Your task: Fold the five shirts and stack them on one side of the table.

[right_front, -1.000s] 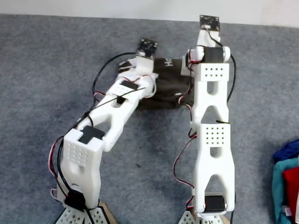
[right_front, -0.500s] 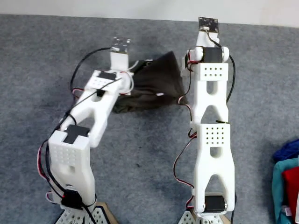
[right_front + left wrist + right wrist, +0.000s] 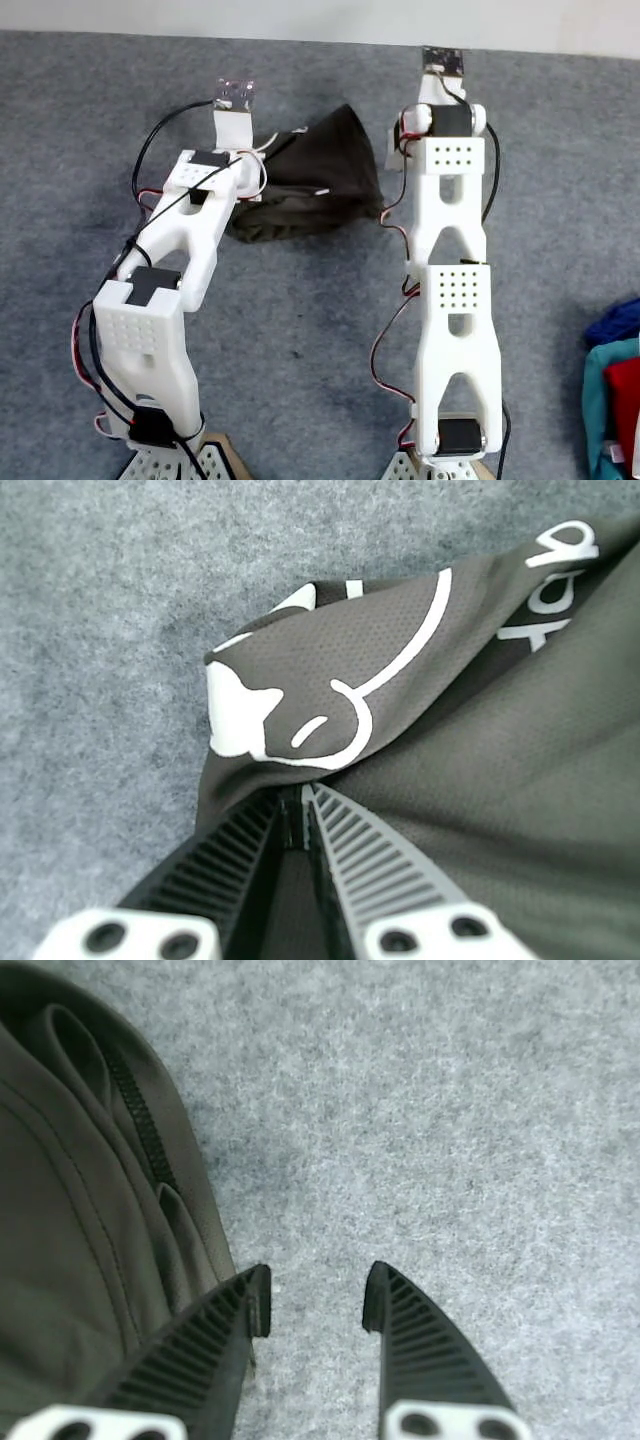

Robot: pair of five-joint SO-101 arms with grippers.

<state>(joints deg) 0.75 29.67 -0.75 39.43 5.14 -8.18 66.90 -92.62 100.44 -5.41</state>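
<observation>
A dark brown shirt (image 3: 320,185) with white print lies bunched on the grey carpeted table (image 3: 300,330), between the two arms at the far side. My left gripper (image 3: 300,798) is shut on a fold of this shirt (image 3: 470,740), close to a white printed figure. The left arm (image 3: 195,215) stands at the shirt's left edge. My right gripper (image 3: 316,1300) hangs open just above bare carpet, with the shirt's zippered edge (image 3: 90,1160) right beside one finger (image 3: 225,1325). The right arm (image 3: 450,200) stretches straight out along the shirt's right side.
A pile of other shirts lies at the table's right edge: a blue one (image 3: 615,322), a teal one (image 3: 598,400) and a red one (image 3: 622,392). Bare carpet extends left of the left arm and between the arm bases.
My left arm has swung to the left with the shirt's fold in its gripper, drawing the cloth out leftward and away from the right arm. The right arm has barely moved.
</observation>
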